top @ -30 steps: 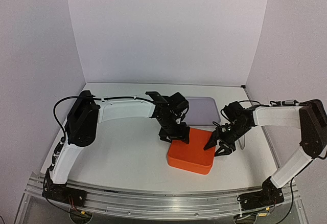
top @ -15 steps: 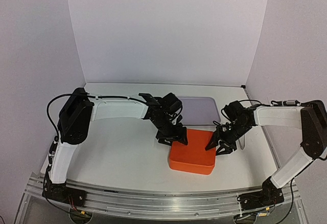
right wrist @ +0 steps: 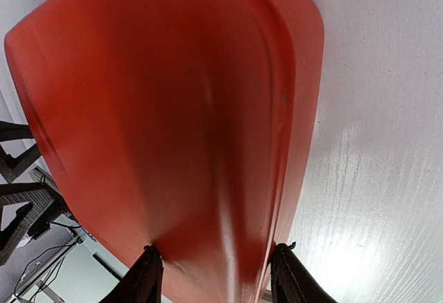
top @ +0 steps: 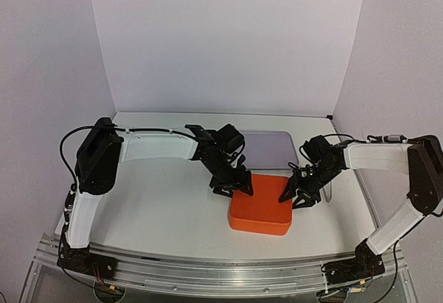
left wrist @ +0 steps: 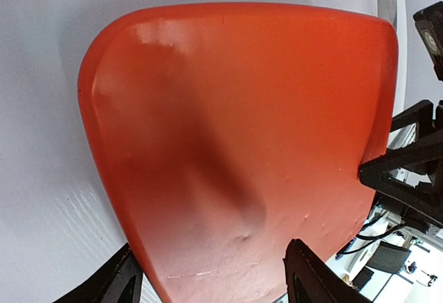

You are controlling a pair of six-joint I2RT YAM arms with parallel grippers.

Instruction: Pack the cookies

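An orange lidded box (top: 260, 213) sits shut on the white table, so the cookies are hidden from every view. My left gripper (top: 232, 187) is open, its fingertips spread over the box's far left corner; the orange lid (left wrist: 235, 130) fills the left wrist view between the fingers (left wrist: 304, 275). My right gripper (top: 295, 198) is open at the box's far right edge. In the right wrist view its fingertips (right wrist: 149, 275) rest on the orange lid (right wrist: 173, 109), one of them at the rim.
A flat pale purple tray (top: 270, 147) lies just behind the box. A thin clear object (top: 329, 187) stands by the right gripper. The white table (top: 166, 199) is walled by purple panels at the back and sides.
My left arm's elbow has swung left and its gripper has shifted slightly left and nearer at the box's corner. The right gripper and the box have barely moved.
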